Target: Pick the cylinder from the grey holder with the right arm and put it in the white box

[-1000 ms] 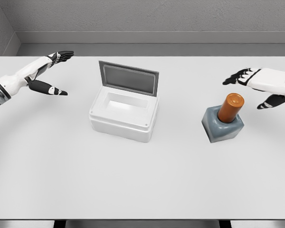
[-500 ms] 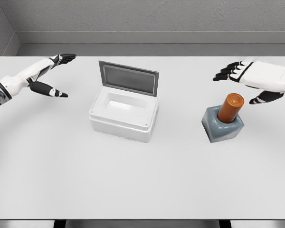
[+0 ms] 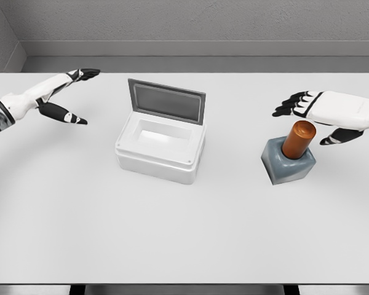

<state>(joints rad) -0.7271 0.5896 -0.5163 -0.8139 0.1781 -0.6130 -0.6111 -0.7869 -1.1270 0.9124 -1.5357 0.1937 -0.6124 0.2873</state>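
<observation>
An orange-brown cylinder stands tilted in the grey holder on the right of the table. My right hand hovers just above and behind the cylinder's top, fingers spread and open, thumb to the right of it, holding nothing. The white box sits left of centre with its grey lid raised at the back, and its inside looks empty. My left hand hangs open over the table's far left.
The white table runs to a grey wall at the back and a dark front edge.
My right hand has moved left and down, from behind and right of the holder to just over the cylinder's top. The left hand drifted slightly.
</observation>
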